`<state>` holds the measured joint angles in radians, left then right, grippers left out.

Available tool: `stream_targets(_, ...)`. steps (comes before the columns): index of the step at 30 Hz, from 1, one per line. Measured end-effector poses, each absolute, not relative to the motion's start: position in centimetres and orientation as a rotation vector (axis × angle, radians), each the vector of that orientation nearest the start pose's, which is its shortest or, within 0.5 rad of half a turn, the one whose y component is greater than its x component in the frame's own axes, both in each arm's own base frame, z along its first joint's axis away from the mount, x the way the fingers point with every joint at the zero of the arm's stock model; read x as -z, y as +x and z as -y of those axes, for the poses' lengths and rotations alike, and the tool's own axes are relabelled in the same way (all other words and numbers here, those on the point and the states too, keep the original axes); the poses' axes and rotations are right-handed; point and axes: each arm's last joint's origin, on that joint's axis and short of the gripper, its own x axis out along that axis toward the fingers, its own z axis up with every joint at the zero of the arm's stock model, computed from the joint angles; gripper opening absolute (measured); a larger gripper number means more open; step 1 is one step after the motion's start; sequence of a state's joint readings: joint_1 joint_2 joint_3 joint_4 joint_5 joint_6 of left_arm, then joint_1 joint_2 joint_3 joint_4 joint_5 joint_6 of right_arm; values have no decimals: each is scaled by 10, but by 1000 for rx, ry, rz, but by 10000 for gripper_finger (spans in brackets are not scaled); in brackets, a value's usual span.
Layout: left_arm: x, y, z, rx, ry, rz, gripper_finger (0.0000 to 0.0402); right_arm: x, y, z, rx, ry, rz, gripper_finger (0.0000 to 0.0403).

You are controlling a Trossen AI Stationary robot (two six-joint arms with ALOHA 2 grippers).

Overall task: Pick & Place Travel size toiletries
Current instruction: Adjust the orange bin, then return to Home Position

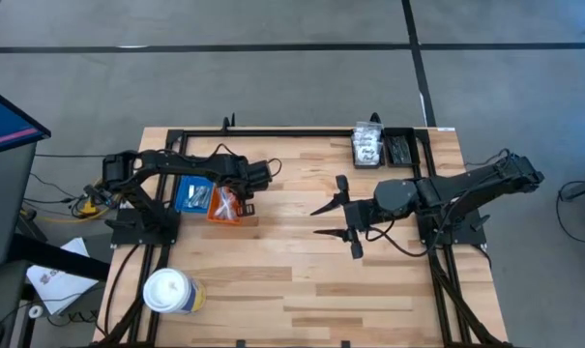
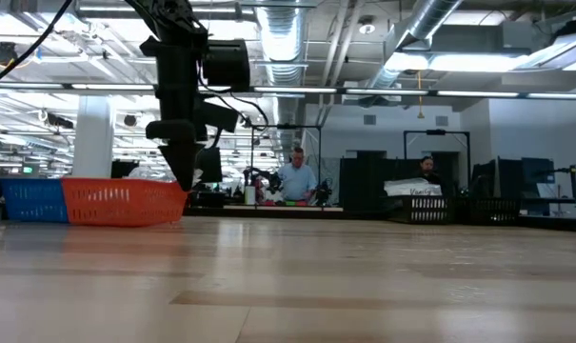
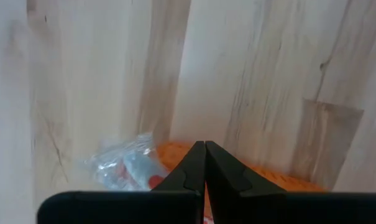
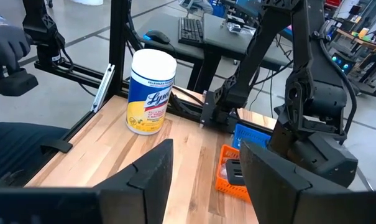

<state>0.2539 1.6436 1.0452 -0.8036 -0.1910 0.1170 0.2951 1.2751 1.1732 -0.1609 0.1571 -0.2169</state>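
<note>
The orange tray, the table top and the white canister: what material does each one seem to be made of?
The orange tray looks like moulded plastic, matte, with a ribbed open wall. The table top seems to be light wood in joined planks, with visible grain and a smooth finish. The white canister appears to be plastic with a glossy printed yellow label.

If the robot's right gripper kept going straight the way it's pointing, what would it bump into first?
Probably the orange tray, right next to the left arm. The right gripper, open, points across bare table toward it, though depth is hard to judge.
</note>
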Motion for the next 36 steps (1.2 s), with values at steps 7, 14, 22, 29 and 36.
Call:
stream_targets(7,-182,277,-82,-320,64,-1458,0,-365,275,-79,-165,-275,-245,183)
stream_targets(14,-195,277,-80,-332,75,-1381,0,-365,274,-79,-165,-276,-249,180)
stream_targets(22,-255,270,-63,-358,80,-1025,0,-369,264,-53,-64,-165,-308,176)
stream_targets(29,-314,258,-30,-209,39,-609,0,-345,271,-15,8,-167,-139,178)
stream_targets(36,-345,251,15,-39,61,-367,0,-324,247,20,30,-157,-128,176)
